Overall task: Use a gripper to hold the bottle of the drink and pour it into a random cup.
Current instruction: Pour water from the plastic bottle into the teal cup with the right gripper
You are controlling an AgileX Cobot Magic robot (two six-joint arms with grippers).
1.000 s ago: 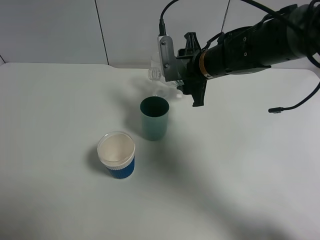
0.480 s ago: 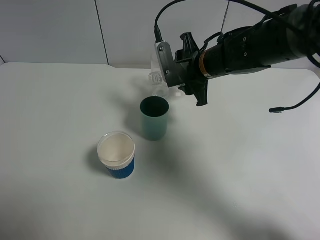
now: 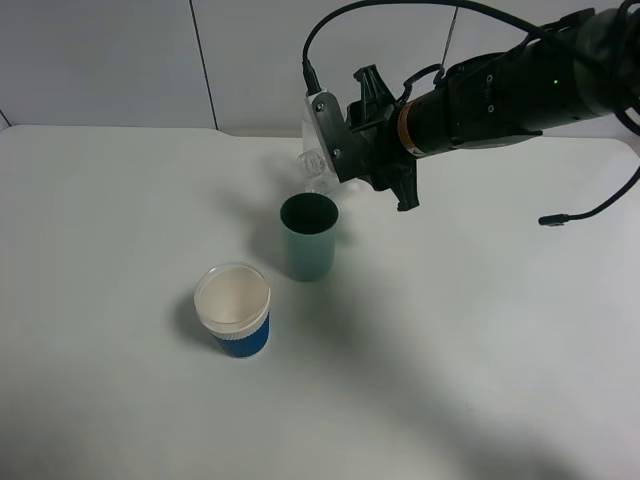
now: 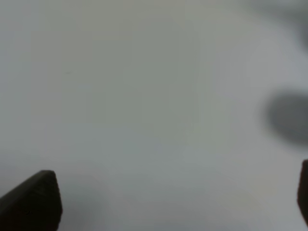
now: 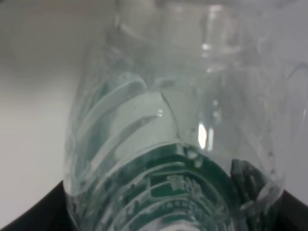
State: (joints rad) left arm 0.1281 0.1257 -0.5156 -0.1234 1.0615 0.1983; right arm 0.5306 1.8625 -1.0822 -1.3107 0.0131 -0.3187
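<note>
The right arm (image 3: pixel 500 95) has its jaws clamped on the bottle of the drink (image 5: pixel 163 159), the green label sitting between them and the clear ribbed shoulder reaching out ahead. The bottle is lifted off the table (image 3: pixel 480 330) and tipped, with its open neck ahead of and below the jaws, close over the far rim of the teal-green cup (image 3: pixel 308 240). The blue cup with a white rim (image 3: pixel 233 312) stands farther out from the jaws, beyond the teal one. Picking up and carrying look done. No stream is visible, so pouring seems to be just starting or not yet begun, and tipping further remains. The left jaws stand wide apart over bare table, holding nothing.
</note>
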